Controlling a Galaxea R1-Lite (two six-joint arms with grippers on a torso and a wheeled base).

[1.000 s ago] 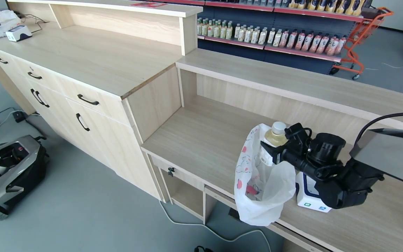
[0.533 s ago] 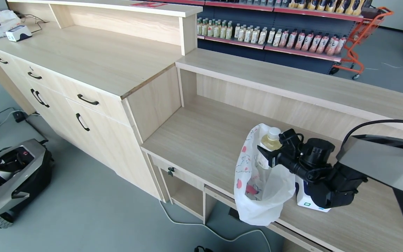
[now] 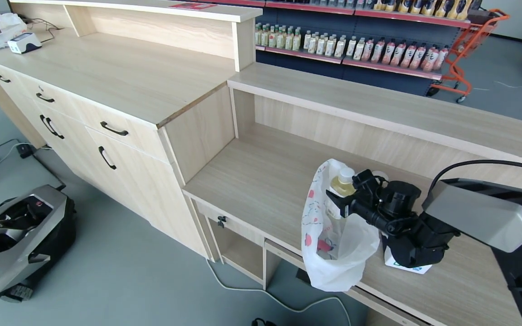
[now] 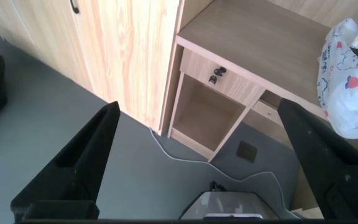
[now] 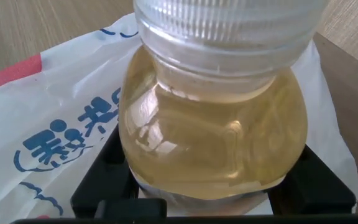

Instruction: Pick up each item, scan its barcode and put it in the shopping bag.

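- The right gripper [image 3: 341, 202] is clamped on the bottle [image 3: 341, 184], lower right of centre in the head view, with its base inside the bag [image 3: 333, 258].
- Step: bagging. Next, I judge, lower it fully and release.
- The left gripper [image 4: 197, 112] hangs spread wide, holding nothing.
- The bag carries blue print; the bottle's label is too small to read.

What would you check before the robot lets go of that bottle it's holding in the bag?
1. Grip: right end effector shut on the bottle: ok.
2. Bottle upright, lower part inside the shopping bag: ok.
3. Bag footing: it sags over the front edge of the counter: not ok.
4. Barcode scanned: cannot tell.
5. Left end effector open, off over the floor: ok.
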